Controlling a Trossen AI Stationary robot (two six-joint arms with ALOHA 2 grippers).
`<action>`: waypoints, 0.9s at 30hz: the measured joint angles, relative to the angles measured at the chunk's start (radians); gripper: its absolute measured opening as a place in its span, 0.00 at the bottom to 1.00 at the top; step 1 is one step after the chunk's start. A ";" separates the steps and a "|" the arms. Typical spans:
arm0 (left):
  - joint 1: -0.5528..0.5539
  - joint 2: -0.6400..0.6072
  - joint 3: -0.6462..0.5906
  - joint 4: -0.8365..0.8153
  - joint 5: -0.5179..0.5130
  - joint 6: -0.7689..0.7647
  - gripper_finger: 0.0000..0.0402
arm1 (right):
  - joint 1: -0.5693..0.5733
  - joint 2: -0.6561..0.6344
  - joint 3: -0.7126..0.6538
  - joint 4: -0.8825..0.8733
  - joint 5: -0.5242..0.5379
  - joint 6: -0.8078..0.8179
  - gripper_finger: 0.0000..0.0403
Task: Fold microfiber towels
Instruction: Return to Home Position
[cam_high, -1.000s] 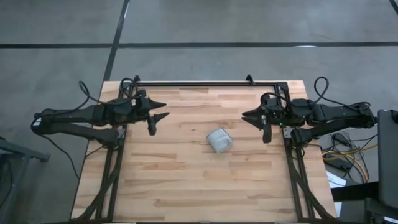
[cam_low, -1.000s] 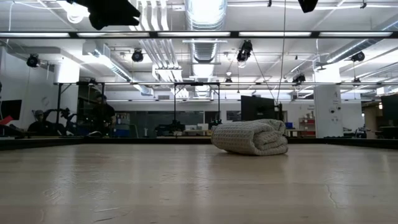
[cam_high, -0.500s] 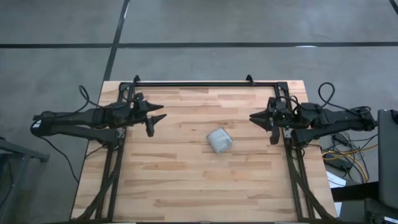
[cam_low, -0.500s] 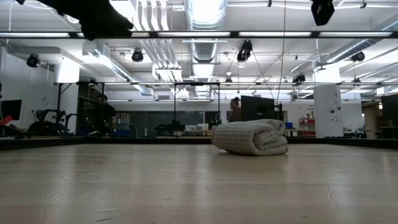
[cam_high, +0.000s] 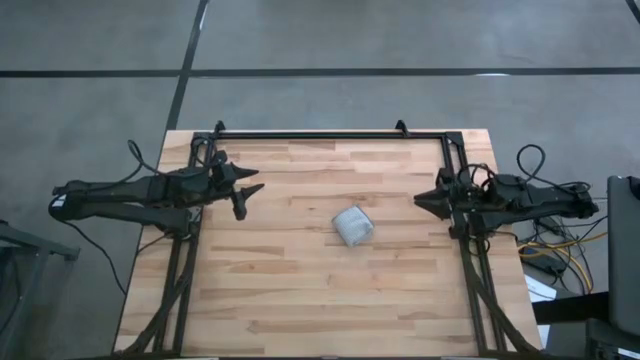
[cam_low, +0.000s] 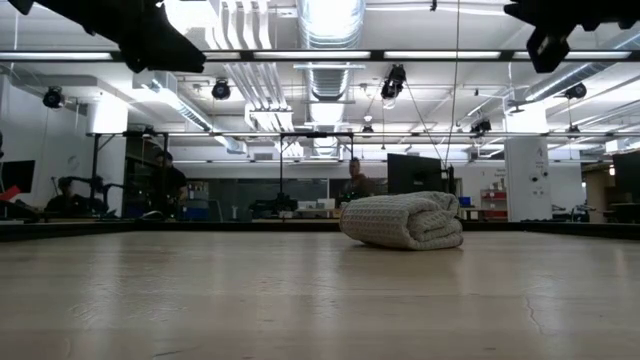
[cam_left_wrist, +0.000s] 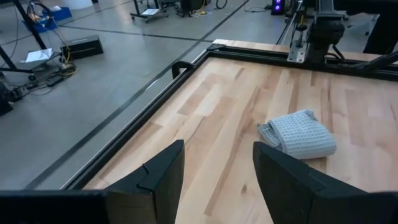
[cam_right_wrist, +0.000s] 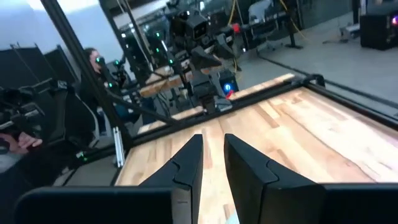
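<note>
From above, the microfiber towel (cam_high: 352, 225) lies folded into a small thick bundle on the wooden counter (cam_high: 300, 295). It sits a little to the right of the counter's middle, well apart from both arms. The left pincer (cam_high: 257, 180) hangs over the counter just inside its left edge, with its fingers pointing toward the middle. The right pincer (cam_high: 420, 200) hangs just inside the right edge and points back across at the left one. A black rail (cam_high: 330, 135) runs along the counter's far edge. Neither pincer touches the towel or holds anything.

At counter height, the towel (cam_low: 405, 220) rests flat on the wood as a rounded roll, its layered folds showing at its right end. The two arms show only as dark shapes high up, the left arm toward the left edge and the right arm toward the right edge. Beyond the counter's far edge is a large workroom, where a person (cam_low: 353, 180) stands.

From the left wrist, that pincer's two dark fingers (cam_left_wrist: 155, 177) stand wide apart with bare wood between them. The towel (cam_left_wrist: 298, 134) lies ahead of them, toward the right edge.

From the right wrist, that pincer's fingers (cam_right_wrist: 186, 165) stand narrow, with only a slim strip of wood showing between them. They hold nothing, and the left arm shows across the counter.
</note>
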 joint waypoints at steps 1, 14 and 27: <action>0.000 0.001 0.000 0.000 -0.001 -0.002 0.49 | 0.000 -0.013 -0.020 0.021 0.000 -0.005 0.16; 0.000 -0.009 -0.074 0.019 -0.057 -0.006 0.49 | 0.000 -0.155 -0.198 0.129 -0.011 -0.136 0.18; -0.001 -0.053 -0.352 0.325 -0.057 -0.073 0.49 | 0.000 -0.260 -0.231 0.127 -0.203 -0.222 0.17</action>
